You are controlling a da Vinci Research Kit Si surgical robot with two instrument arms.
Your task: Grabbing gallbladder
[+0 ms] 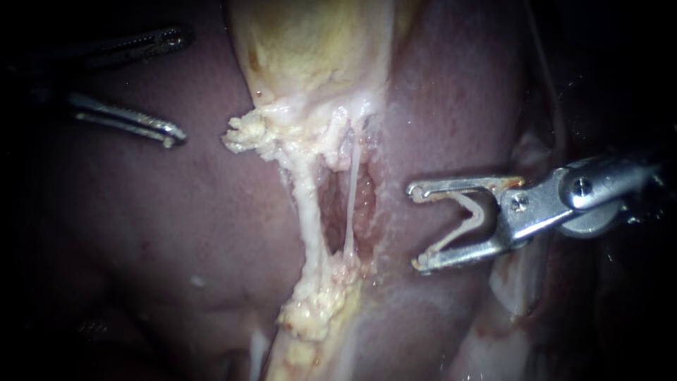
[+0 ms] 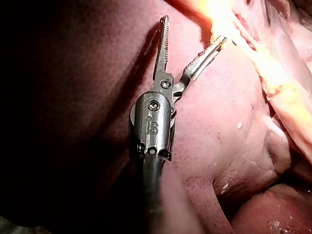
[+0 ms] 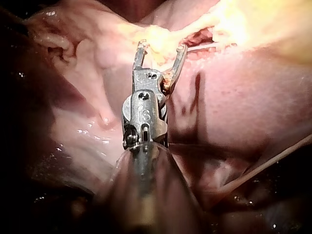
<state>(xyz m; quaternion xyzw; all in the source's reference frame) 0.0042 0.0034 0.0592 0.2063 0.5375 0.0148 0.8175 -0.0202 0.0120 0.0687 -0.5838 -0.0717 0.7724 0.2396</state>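
Observation:
The pale yellow gallbladder (image 1: 310,49) hangs at the top centre of the endoscope view, over the dark red liver (image 1: 141,233). Below it two whitish tubes run down: a thicker left tube (image 1: 307,204) and a thin right tube (image 1: 350,204). My left instrument (image 1: 176,85) sits at the upper left, jaws wide open and empty, well left of the gallbladder. My right instrument (image 1: 416,227) comes in from the right, jaws open, just right of the tubes and holding an open white clip. In the left wrist view the open jaws (image 2: 194,29) stand over the liver (image 2: 219,112). The right wrist view shows my right instrument (image 3: 162,46) open before yellowish tissue (image 3: 253,24).
Frayed yellow-white tissue (image 1: 247,134) clings at the gallbladder's lower left, and more (image 1: 317,310) lies at the foot of the tubes. A raw reddish pocket (image 1: 367,204) opens between the tubes and the liver on the right.

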